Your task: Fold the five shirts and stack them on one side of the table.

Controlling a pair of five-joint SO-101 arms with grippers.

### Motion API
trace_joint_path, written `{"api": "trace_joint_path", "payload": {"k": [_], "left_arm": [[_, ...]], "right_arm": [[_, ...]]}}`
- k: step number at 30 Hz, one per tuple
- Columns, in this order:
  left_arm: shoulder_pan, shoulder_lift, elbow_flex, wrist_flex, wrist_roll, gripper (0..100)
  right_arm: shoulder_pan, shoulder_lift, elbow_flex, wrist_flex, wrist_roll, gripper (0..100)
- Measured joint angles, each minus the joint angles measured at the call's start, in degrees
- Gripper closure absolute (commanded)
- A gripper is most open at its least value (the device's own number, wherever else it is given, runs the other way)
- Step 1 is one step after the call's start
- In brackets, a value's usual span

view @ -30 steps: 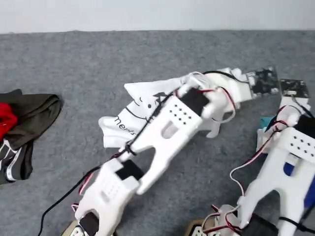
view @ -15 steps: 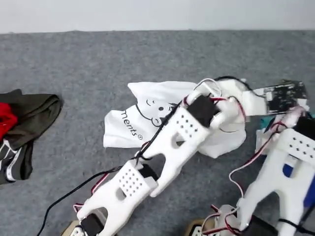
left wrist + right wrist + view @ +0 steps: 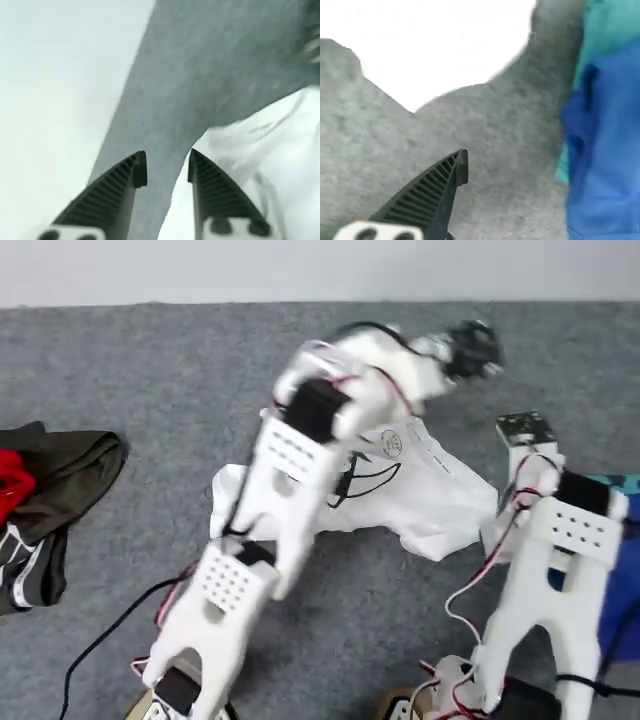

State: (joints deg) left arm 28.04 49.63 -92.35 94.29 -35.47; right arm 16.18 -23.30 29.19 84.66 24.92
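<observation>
crumpled white cloth shirt with a black drawing (image 3: 425,490), lying loose and not folded in the middle of the grey fuzzy table (image 3: 150,370).

left gripper (image 3: 167,162) up in the air over the far part of the table, just past the white shirt's far edge. open a little, with a thin gap between the two black ridged fingers (image 3: 125,182), holding nothing.

right gripper (image 3: 520,465) low by the white shirt's right edge, between it and the pile on the right. wide open.

bright blue cloth shirt (image 3: 605,150) touching a blue-green cloth shirt (image 3: 607,30) at the right side of the table, near the white one but apart from it.

on the left side, well apart, a bunched heap: dark green-brown shirt (image 3: 70,465), red shirt (image 3: 8,485), black shirt with white stripes (image 3: 30,575), all touching.
</observation>
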Motion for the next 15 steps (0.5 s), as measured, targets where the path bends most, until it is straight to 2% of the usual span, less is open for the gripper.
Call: {"api": "trace_joint_path", "payload": {"k": [5, 8, 12, 15], "left_arm": [[-8.8, -0.4, 0.0, 4.7, 0.0, 86], [-13.5, -0.4, 0.0, 5.1, 2.6, 86], [-17.1, -0.4, 0.0, 5.1, 5.5, 86], [-19.3, -0.4, 0.0, 5.1, 5.9, 91]], "right_arm": [[-10.6, 0.0, -0.1, 0.0, -4.1, 36.6], [-16.4, 0.0, -0.8, 0.0, -2.6, 49.2], [-19.3, 0.0, -1.1, 0.0, -0.7, 71.6], [-19.3, 0.0, -1.1, 0.0, -0.4, 78.9]]}}
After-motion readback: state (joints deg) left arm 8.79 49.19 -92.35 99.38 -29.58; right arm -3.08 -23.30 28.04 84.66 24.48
